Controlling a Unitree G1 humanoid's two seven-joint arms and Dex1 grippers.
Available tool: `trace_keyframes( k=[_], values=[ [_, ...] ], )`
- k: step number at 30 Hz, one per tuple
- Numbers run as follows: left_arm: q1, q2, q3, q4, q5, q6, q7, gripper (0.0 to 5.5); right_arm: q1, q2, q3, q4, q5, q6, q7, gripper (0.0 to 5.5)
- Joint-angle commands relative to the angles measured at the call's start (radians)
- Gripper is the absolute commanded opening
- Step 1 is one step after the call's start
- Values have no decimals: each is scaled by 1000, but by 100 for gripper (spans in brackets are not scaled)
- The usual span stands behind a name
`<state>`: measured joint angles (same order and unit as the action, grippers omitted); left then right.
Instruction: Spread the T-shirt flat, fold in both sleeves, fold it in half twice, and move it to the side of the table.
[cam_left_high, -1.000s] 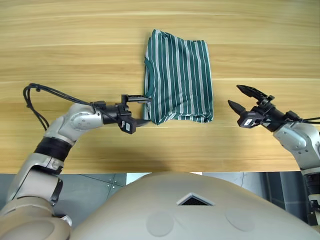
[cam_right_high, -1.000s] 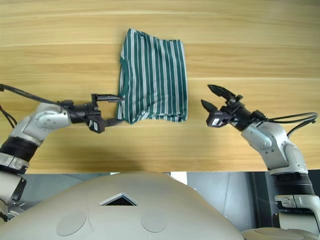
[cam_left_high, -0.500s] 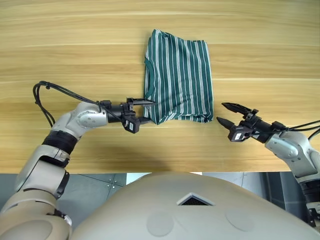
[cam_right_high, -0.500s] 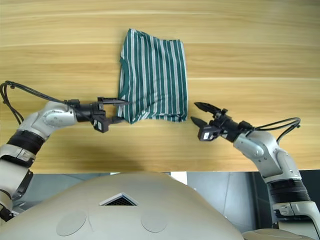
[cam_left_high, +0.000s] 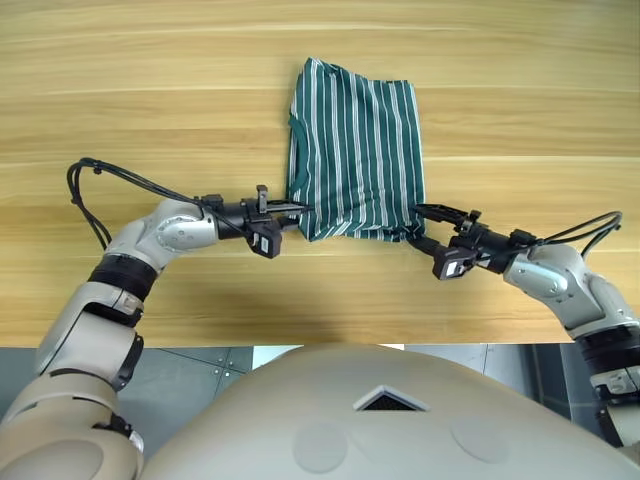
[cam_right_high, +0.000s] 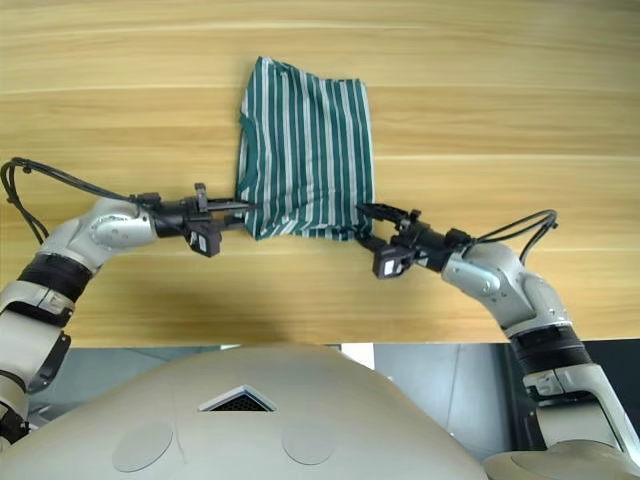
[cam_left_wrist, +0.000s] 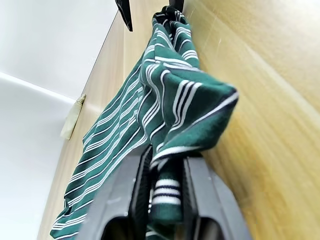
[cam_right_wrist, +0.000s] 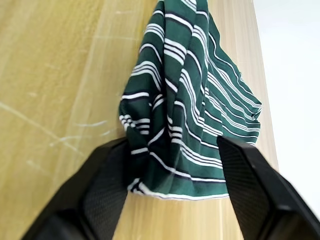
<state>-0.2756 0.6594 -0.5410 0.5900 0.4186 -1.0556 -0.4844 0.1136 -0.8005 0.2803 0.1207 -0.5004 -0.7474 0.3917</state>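
The green-and-white striped T-shirt (cam_left_high: 355, 150), already folded to a narrow rectangle, lies in the middle of the wooden counter (cam_left_high: 150, 100). Within the past second the left end effector (cam_left_high: 298, 214) has pinched closed on the hem at the near left corner. The right end effector (cam_left_high: 420, 224) has swung in from well clear to straddle the near right corner, fingers wide and gripping nothing yet. With both near corners almost secured, a half-fold appears imminent.

Lab-like room: wood table (cam_left_high: 150, 60), white wall (cam_left_wrist: 50, 40), grey floor (cam_left_high: 190, 360).
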Motion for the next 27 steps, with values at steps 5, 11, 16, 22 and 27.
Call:
trace_keyframes(
  k=[5,11,16,22,27],
  values=[
    [77,1,-49,66,91,58,-10,18,-28,12,34,80,-17,-12,8,277],
    [105,1,3,86,25,70,42,4,-22,18,27,90,18,-7,-4,189],
    [136,-26,29,103,-66,49,47,2,-56,56,33,154,48,-12,-14,93],
    [166,-50,34,122,-106,36,40,2,-77,86,32,187,55,-29,-36,12],
    [190,-61,38,124,-133,31,34,2,-59,92,23,150,57,-31,-53,11]
  ],
)
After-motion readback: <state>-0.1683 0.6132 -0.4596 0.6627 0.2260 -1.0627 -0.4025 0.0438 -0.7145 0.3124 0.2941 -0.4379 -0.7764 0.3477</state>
